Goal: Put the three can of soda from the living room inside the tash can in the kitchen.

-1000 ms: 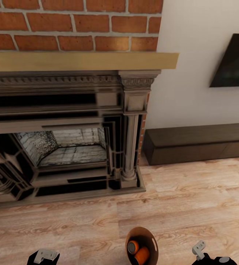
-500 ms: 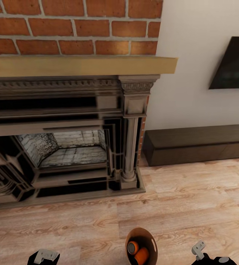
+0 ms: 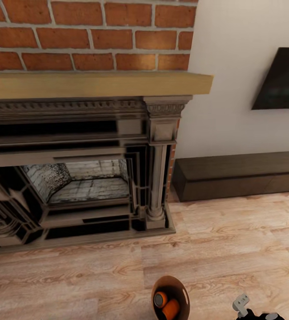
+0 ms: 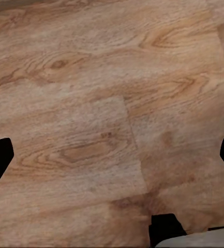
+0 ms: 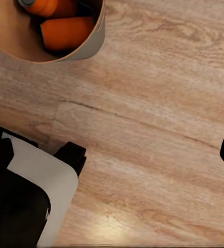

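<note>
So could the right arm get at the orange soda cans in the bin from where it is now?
Probably yes. The right tool sits low beside the trash can, whose top is open, with two orange cans lying exposed inside and only bare wood floor between. It would need to come over the rim.

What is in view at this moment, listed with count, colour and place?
Round tapered bin: one, brown inside, pale grey outside, on the floor at the head view's lower edge.
Orange-sided soda cans: two visible, inside the bin.
Brick fireplace: one, red brick, tan mantel, dark surround, left.
Black wall TV: one, upper right.
Long low dark-brown cabinet: one, against the wall, right.
Light wood plank floor: foreground.
Left gripper: open, over bare floor.
Right gripper: open, beside the bin.
</note>
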You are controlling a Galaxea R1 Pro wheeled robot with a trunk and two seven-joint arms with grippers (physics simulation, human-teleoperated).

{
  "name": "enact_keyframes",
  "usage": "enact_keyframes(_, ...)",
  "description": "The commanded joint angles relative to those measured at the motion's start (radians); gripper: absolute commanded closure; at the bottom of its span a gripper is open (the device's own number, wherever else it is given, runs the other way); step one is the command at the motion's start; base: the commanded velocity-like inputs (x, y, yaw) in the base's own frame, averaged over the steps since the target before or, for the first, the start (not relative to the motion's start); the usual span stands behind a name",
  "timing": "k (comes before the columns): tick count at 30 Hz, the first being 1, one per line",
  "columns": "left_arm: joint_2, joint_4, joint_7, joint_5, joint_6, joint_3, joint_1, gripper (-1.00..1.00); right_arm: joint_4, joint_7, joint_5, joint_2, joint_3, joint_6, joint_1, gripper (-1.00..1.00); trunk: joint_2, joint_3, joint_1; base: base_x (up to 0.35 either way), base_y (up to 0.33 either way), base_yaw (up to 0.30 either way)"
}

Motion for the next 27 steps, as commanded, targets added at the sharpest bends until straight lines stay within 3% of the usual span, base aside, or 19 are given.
enact_keyframes(1, 0.0, 0.017, 0.005, 0.002, 0.01, 0.001, 0.019, -1.0, 0.017, -0.032, -0.001, -0.001, -0.001, 0.0, 0.006, -1.0, 0.007, 0.003, -0.004, 0.0, 0.0, 0.0)
enact_keyframes(4, 0.002, 0.033, 0.018, 0.005, 0.036, 0.003, 0.072, -1.0, 0.047, -0.104, -0.001, -0.003, -0.001, -0.003, 0.036, -1.0, 0.028, 0.013, -0.015, 0.0, 0.0, 0.0)
enact_keyframes(9, 0.007, 0.044, 0.027, 0.008, 0.066, 0.006, 0.125, -1.0, 0.068, -0.154, -0.003, -0.004, -0.002, -0.033, 0.092, -1.0, 0.063, 0.028, -0.035, 0.0, 0.0, 0.0)
enact_keyframes(16, 0.009, 0.044, 0.064, 0.012, 0.117, 0.008, 0.219, -1.0, 0.078, -0.172, -0.078, -0.005, -0.002, -0.068, 0.208, -1.0, 0.112, 0.05, -0.061, 0.0, 0.0, 0.0)
enact_keyframes(23, 0.012, 0.045, 0.114, 0.013, 0.125, 0.01, 0.293, -1.0, 0.098, -0.199, -0.097, -0.005, -0.003, -0.122, 0.286, -1.0, 0.161, 0.072, -0.088, 0.0, 0.0, 0.0)
enact_keyframes(26, 0.012, 0.044, 0.13, 0.019, 0.125, 0.022, 0.322, -1.0, 0.103, -0.23, -0.1, -0.005, -0.003, -0.136, 0.314, -1.0, 0.182, 0.082, -0.1, 0.0, 0.0, 0.0)
enact_keyframes(27, 0.012, 0.043, 0.139, 0.043, 0.12, 0.046, 0.356, -1.0, 0.107, -0.254, -0.102, -0.005, -0.003, -0.148, 0.346, -1.0, 0.189, 0.085, -0.104, 0.0, 0.0, 0.0)
